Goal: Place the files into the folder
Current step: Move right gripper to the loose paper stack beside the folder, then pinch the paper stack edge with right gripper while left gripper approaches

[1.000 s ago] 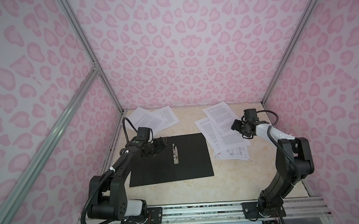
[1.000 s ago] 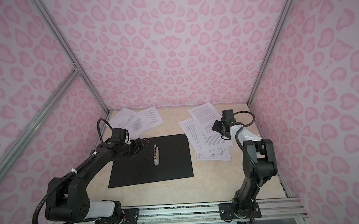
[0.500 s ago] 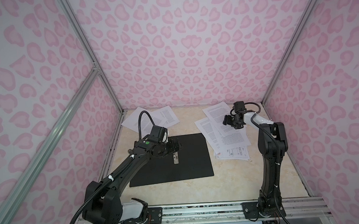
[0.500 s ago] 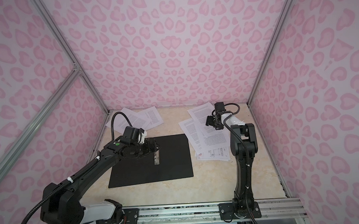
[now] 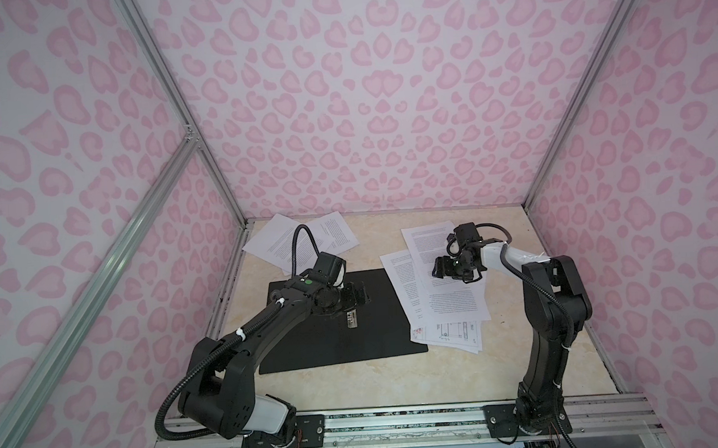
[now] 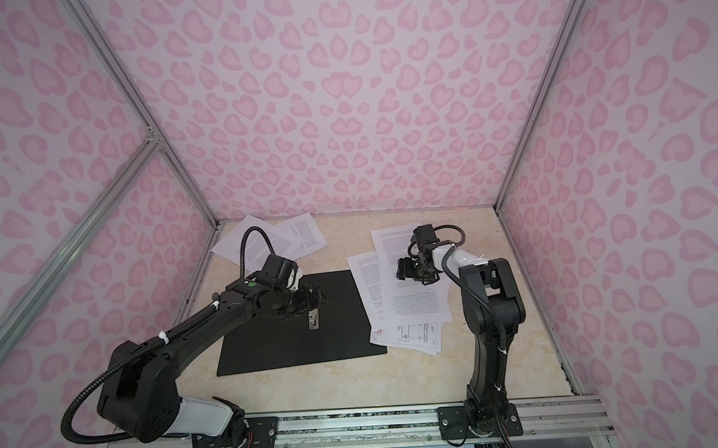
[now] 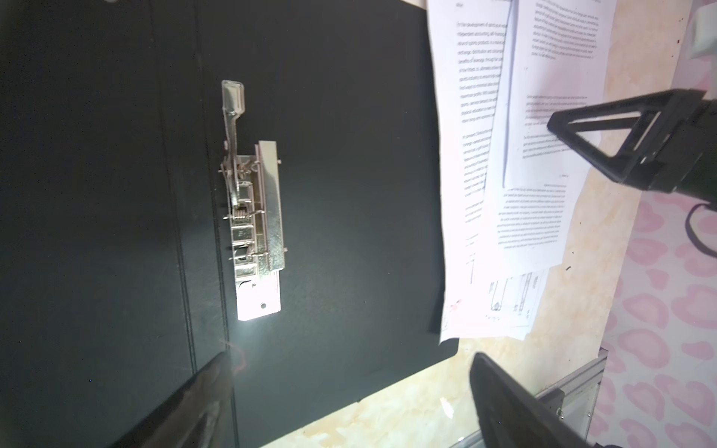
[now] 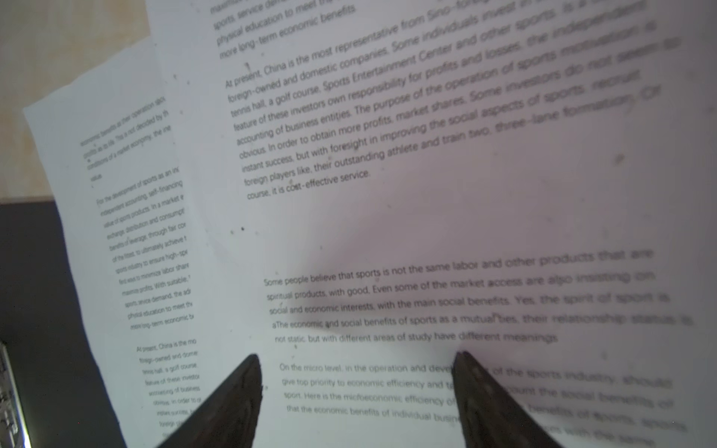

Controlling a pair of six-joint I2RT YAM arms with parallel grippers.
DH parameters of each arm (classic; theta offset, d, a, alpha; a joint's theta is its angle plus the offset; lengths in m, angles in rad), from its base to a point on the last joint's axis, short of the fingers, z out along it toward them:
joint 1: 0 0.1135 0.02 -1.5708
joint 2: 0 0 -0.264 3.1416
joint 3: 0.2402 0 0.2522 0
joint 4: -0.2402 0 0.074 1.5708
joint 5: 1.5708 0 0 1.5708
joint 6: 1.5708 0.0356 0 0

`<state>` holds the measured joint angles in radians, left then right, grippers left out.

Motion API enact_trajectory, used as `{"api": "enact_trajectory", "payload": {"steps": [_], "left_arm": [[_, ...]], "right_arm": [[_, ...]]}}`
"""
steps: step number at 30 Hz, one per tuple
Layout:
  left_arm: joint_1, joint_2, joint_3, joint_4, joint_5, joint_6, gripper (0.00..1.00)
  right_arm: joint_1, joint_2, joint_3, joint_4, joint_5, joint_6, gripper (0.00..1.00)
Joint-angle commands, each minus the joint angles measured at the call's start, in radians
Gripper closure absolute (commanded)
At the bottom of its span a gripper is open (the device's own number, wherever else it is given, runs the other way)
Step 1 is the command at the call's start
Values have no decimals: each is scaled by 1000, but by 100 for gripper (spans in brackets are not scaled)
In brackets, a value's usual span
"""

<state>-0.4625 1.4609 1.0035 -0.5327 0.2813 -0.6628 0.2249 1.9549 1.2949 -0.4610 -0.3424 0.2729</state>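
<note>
Centrally, the folder (image 5: 378, 328) lies open, black inside up, its metal clip (image 5: 352, 319) just beside the left gripper (image 5: 363, 302), whose jaws stand wide and empty. Right of it, the files (image 5: 452, 308) overlap its edge. The right gripper (image 8: 357, 355) presses down on them, pushing them toward the folder, jaws parted, gripping nothing. Two more sheets (image 5: 291, 246) lie at upper left.
</note>
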Motion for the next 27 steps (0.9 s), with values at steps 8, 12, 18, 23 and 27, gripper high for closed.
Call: {"api": "enact_trajectory", "payload": {"steps": [8,12,18,23,27], "left_arm": [[-114,150,118,116,66,-67,0],[-136,262,136,272,83,-158,4],[-136,376,138,496,82,-208,5],[-136,466,152,592,89,-226,9],[-136,496,130,666,80,-241,11]], "right_arm": [[-22,-280,-264,199,-72,176,21],[-20,-308,-331,215,-124,182,21],[-27,-292,-404,278,-144,186,21],[-33,-234,-423,320,-186,201,22],[-44,-208,-430,338,-213,208,22]]}}
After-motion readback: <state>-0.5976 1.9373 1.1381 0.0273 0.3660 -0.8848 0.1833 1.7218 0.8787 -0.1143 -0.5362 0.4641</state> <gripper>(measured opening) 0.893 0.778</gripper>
